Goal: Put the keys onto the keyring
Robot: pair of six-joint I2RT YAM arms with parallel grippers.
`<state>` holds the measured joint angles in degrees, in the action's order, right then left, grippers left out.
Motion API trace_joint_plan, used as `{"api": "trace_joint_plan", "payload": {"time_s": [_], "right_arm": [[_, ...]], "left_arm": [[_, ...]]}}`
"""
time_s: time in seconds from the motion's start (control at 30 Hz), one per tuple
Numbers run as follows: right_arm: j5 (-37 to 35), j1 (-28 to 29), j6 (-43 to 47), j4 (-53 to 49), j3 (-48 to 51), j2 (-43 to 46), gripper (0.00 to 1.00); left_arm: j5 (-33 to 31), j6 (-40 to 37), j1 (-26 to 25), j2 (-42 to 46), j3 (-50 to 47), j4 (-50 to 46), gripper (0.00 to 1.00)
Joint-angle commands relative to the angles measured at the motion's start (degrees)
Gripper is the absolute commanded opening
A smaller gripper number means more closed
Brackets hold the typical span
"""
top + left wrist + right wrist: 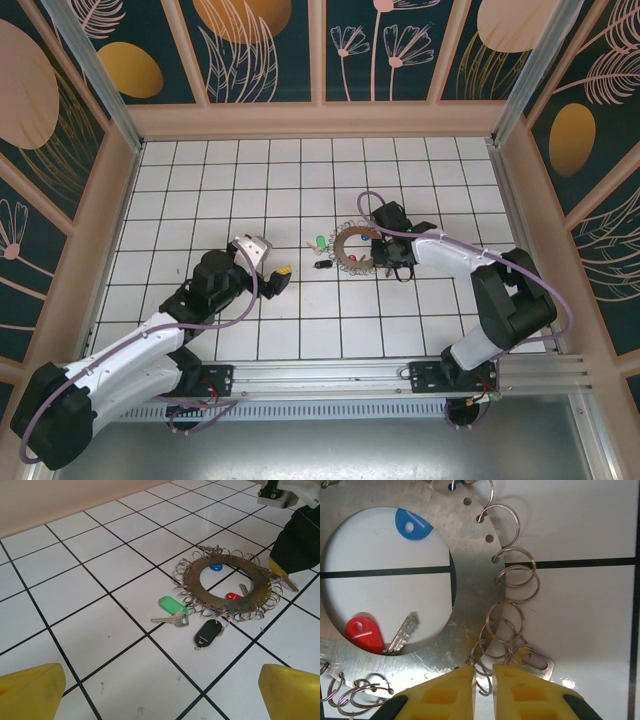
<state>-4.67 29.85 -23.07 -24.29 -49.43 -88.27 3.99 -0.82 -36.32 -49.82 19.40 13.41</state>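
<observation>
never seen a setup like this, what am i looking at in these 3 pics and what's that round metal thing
These are two robot arms bolted at the near edge of a white tiled table, each ending in a two-finger gripper with yellow pads. The overhead picture comes from a fixed camera above and behind them. The other two come from cameras on the wrists, so each sees its own yellow fingertips.

The round thing is the keyring: a flat metal disc with a hole in the middle and many small wire loops around its rim. A blue key and a red key lie inside the hole. A green key and a black key lie beside it.

The left gripper hangs open, away from the ring. The right gripper sits at the rim, nearly closed around a wire loop.
</observation>
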Motion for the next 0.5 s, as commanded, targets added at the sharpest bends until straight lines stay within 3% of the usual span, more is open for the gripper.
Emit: {"api": "trace_joint_plan", "payload": {"time_s": [0.0,0.23,0.47], "right_arm": [[-2.1,-0.1,-1.0,-1.8,0.7,2.2,0.17],[2.2,1.0,1.4,1.7,2.1,4.2,0.23],[0.0,1.8,5.3,-0.1,1.8,7.8,0.24]], "left_arm": [[0.2,0.2,0.0,0.0,1.7,0.8,0.99],[0.3,0.1,0.0,0.0,1.6,0.8,0.99],[0.7,-0.1,0.0,-0.2,1.6,0.9,0.99]]}}
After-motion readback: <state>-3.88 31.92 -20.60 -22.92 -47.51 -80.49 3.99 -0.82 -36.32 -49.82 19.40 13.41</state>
